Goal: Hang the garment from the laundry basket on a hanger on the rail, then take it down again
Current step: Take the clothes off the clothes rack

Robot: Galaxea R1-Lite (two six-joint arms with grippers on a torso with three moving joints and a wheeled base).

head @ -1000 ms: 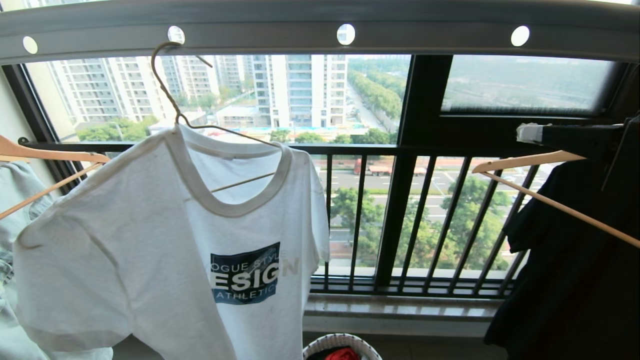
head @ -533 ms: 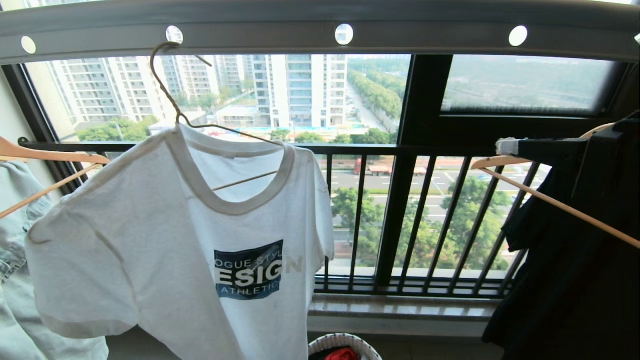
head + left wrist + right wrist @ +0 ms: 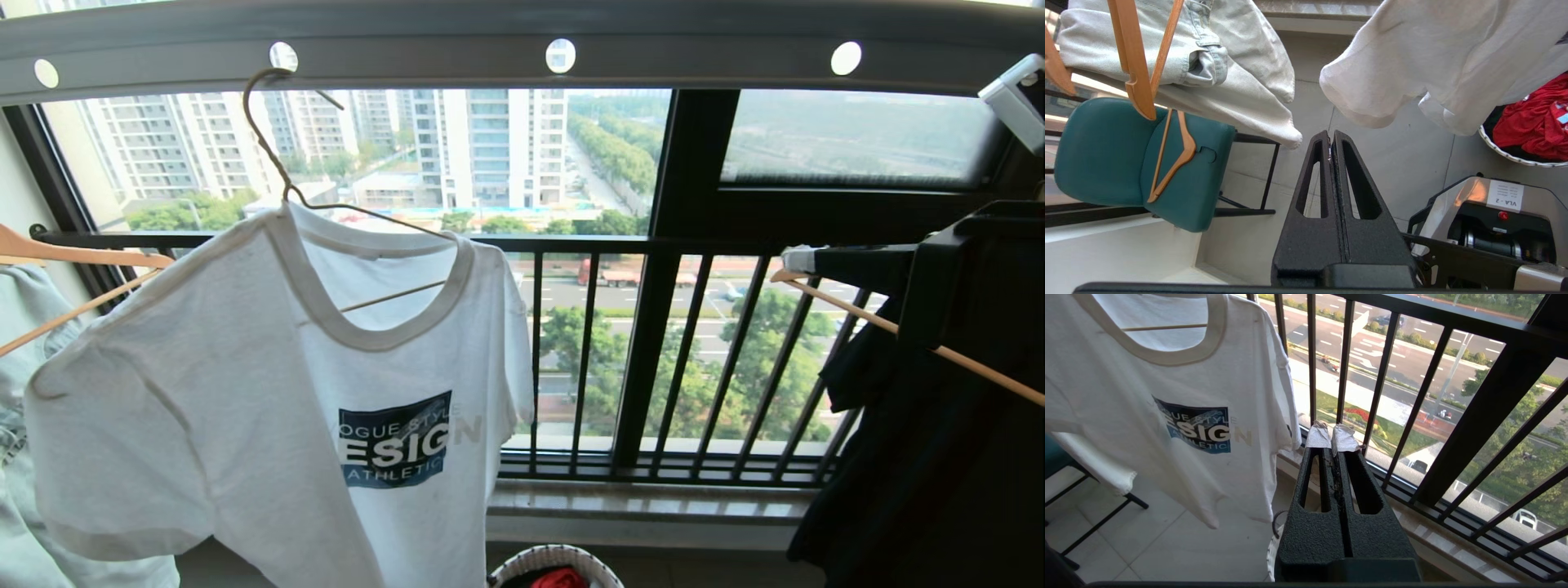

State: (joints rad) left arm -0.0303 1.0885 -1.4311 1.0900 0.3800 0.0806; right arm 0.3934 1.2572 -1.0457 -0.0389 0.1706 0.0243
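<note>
The garment, a white T-shirt with a dark blue chest print, hangs on the thin cream hanger. The hanger's hook sits over the grey rail. My right gripper is shut and empty, level in the air to the right of the garment and apart from it. In the right wrist view its taped tips point at the window guard beside the garment. My left gripper is shut and empty, low beneath a sleeve of the garment. The laundry basket stands on the floor below.
A wooden hanger with pale denim hangs at the left. A black shirt on another wooden hanger hangs at the right, close to my right arm. The black window guard lies behind. A teal chair stands left; red cloth fills the basket.
My right gripper has moved left and a little lower, toward the garment. The garment swayed slightly right, then back left.
</note>
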